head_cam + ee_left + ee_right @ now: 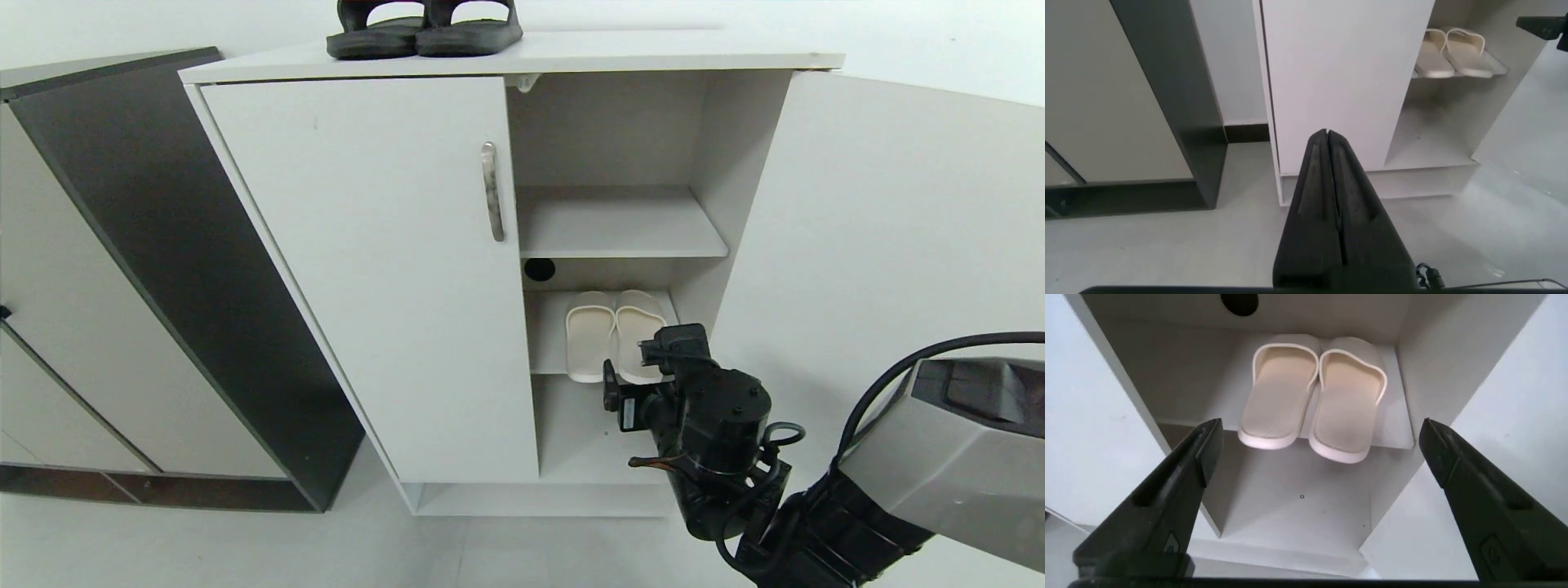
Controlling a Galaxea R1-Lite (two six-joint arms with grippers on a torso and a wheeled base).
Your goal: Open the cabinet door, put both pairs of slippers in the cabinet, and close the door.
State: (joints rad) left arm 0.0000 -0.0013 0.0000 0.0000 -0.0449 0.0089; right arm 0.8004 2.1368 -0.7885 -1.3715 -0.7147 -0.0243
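Note:
A pair of cream slippers [614, 331] [1315, 396] [1458, 53] lies side by side on the lower shelf inside the white cabinet [653, 53]. A pair of black slippers [424, 31] rests on the cabinet's top. The right door [882, 229] stands swung open; the left door [367, 269] with its metal handle [491, 192] is closed. My right gripper [641, 363] [1321, 437] is open and holds nothing, just in front of the cream slippers and apart from them. My left gripper [1328, 139] is shut on nothing, low and back from the closed left door [1339, 73].
A dark grey cabinet [163, 245] stands a little apart from the white cabinet's left side. An upper shelf [620, 224] and the bottom compartment [580, 433] inside hold nothing. A round hole [539, 269] shows in the back panel. Pale floor [1503, 220] spreads in front.

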